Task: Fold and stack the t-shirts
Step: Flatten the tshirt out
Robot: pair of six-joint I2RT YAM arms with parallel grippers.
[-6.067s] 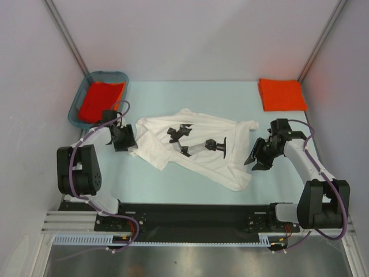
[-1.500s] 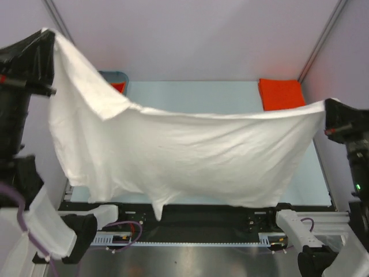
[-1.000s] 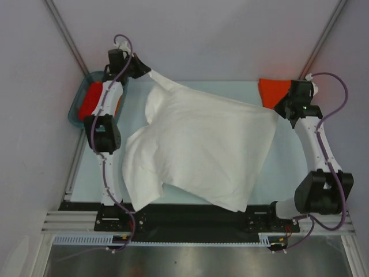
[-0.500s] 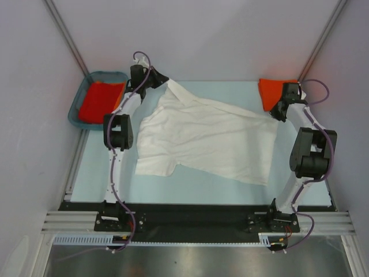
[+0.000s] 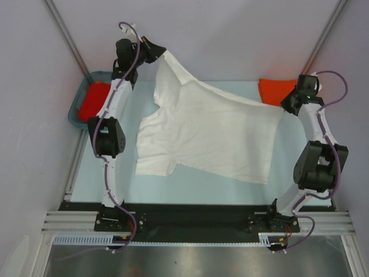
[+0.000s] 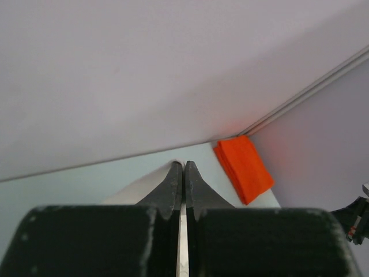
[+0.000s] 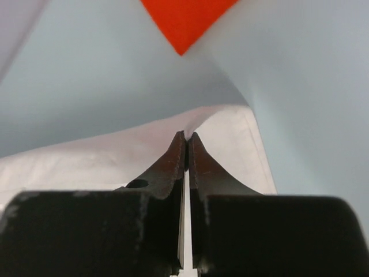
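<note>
Spreading step: left tool [image 5: 164,53] at eleven, right tool [image 5: 286,104] at two, both pinching the shirt [image 5: 213,133]; next, I'd lay it flat.

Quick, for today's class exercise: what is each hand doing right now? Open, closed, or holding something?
Left hand: closed, pinching a raised corner of the white t-shirt.
Right hand: closed, pinching the opposite edge of the same t-shirt.

The white t-shirt [image 5: 207,135] is spread plain side up, far corners lifted. A folded orange-red t-shirt [image 5: 271,89] lies far right, another orange-red t-shirt [image 5: 92,103] far left.
</note>
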